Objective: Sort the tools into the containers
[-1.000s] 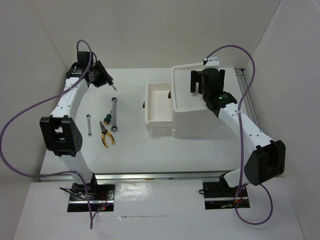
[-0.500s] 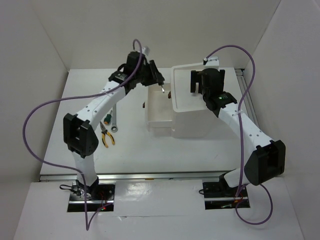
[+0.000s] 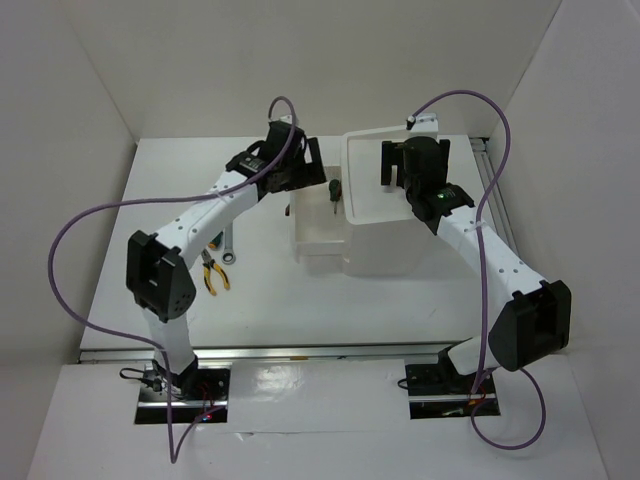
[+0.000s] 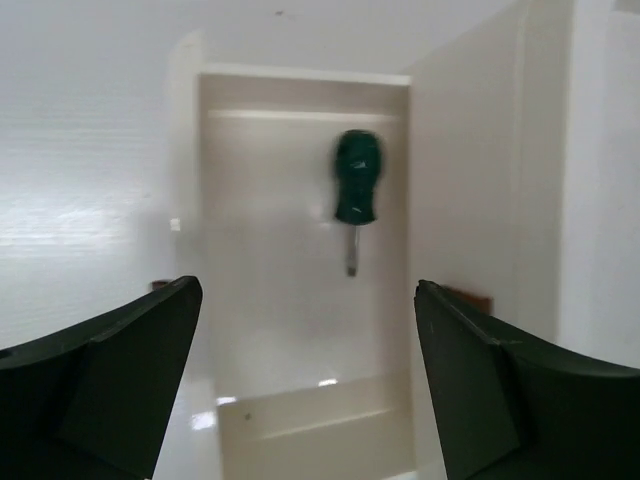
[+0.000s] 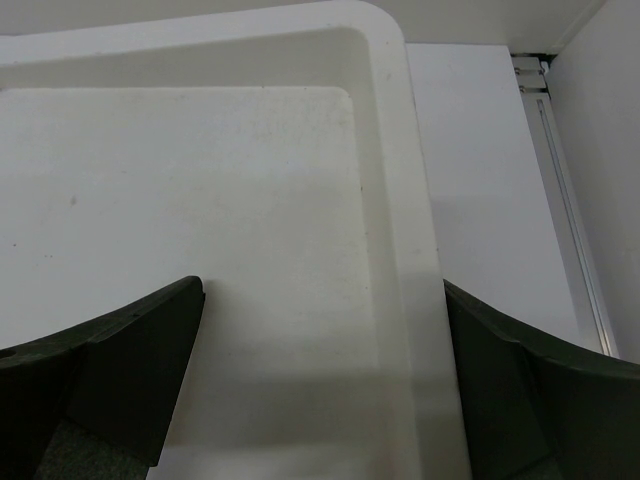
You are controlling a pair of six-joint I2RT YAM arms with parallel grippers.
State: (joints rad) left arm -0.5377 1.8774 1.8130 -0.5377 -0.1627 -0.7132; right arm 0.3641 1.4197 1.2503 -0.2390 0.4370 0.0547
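Glossy white table [image 3: 260, 290] bears boxy plastic drawer [image 3: 318, 222] framing bulbous green screwdriver [image 4: 358, 185].

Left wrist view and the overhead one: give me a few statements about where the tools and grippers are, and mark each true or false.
1. The left gripper is clamped on the green screwdriver. False: its fingers stand wide apart, and the screwdriver is clear of them, within the outline of the drawer.
2. The drawer is pulled out. True.
3. The right gripper hangs open over the top tray. True.
4. The pliers lie in the top tray. False: they lie on the table, left of the box.
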